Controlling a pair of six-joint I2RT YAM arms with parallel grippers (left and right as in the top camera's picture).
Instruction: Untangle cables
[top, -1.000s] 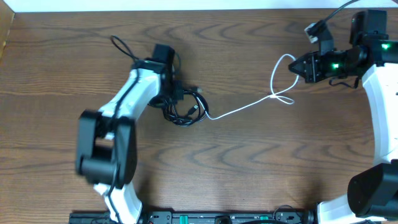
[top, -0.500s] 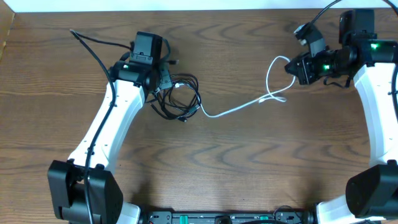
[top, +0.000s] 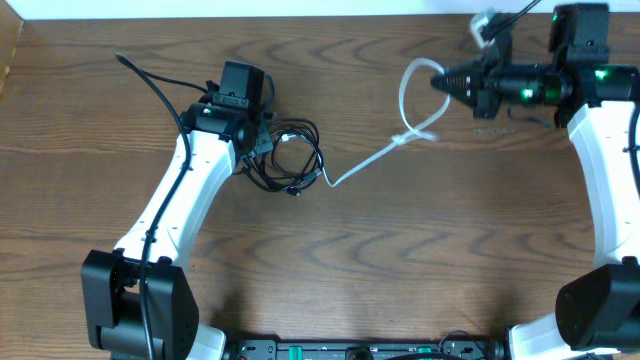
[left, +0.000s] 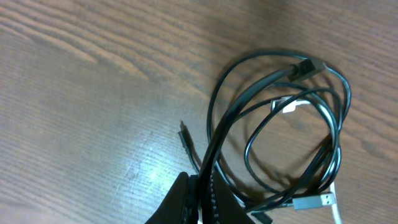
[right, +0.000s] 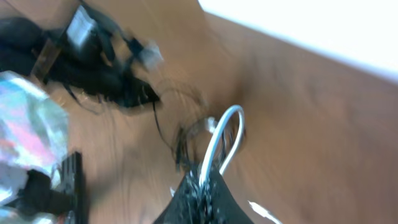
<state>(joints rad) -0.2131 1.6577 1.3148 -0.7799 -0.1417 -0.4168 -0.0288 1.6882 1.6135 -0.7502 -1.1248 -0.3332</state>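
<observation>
A black cable (top: 292, 158) lies in a loose coil left of the table's centre, its loops and a silver plug (left: 313, 201) showing in the left wrist view. My left gripper (top: 255, 140) is shut on a strand of the black cable (left: 249, 102) at the coil's left edge. The white cable (top: 372, 160) runs from the coil up and right to a small knot (top: 402, 138) and a loop (top: 413, 85). At the top right my right gripper (top: 442, 80) is shut on that white loop (right: 225, 134). The right wrist view is blurred.
Thick black arm wires (top: 160, 95) run along the left arm and above the right arm (top: 520, 12). The brown wooden table (top: 400, 260) ends at a white edge (top: 300, 8) along the back.
My right gripper has moved left and up with the white cable, dragging its loop and knot leftward. The left gripper shifted up and left earlier with the black coil, then held still.
</observation>
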